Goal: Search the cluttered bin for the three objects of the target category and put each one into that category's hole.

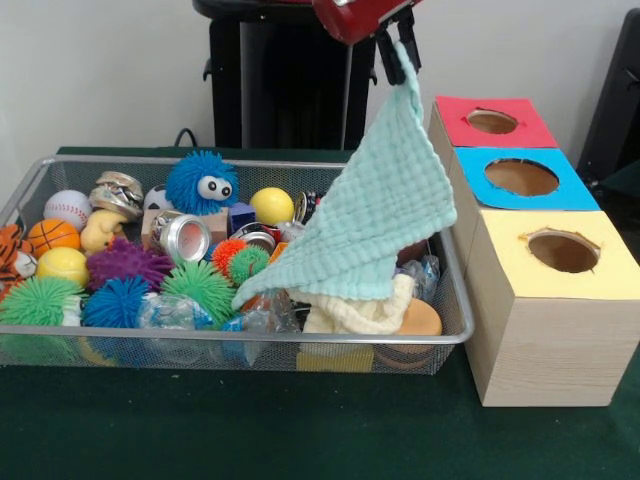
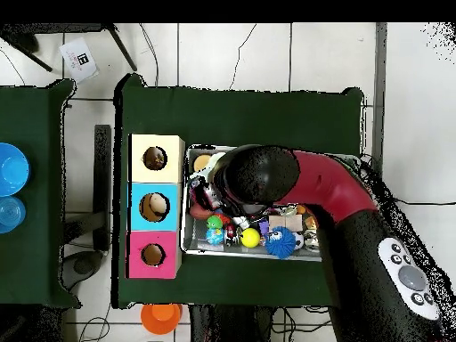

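A robot gripper (image 1: 400,45) pinched one corner of a mint-green cloth (image 1: 370,215), lifted above the wire bin's (image 1: 452,335) box-side end (boxes' contents unclear), not yet dropped into any hole.

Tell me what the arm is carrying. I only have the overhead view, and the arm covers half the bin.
Observer: The gripper is shut on one corner of a mint-green cloth, which hangs down from it.
Operator: Is the cloth clear of the bin?
Observer: No. Its lower edge drapes over the clutter in the bin, across a cream cloth.
Operator: Is it over a hole yet?
Observer: No. It hangs above the bin's end beside the boxes, and the red-topped box is farthest from the gripper.
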Action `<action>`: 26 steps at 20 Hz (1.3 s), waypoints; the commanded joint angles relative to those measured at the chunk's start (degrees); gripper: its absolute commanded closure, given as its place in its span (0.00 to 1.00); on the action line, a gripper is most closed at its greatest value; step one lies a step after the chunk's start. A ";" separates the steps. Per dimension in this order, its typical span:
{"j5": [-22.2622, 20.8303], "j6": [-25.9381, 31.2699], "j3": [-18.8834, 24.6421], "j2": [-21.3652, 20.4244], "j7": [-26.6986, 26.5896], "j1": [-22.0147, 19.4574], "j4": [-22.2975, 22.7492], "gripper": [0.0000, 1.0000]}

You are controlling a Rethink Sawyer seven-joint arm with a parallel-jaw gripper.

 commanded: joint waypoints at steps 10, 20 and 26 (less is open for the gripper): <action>-1.06 5.27 1.49 -0.48 -0.69 -0.68 5.45 1.00; -0.21 15.47 0.77 -3.73 0.25 0.21 6.63 1.00; -2.17 20.14 0.15 -4.74 -0.36 0.14 6.28 1.00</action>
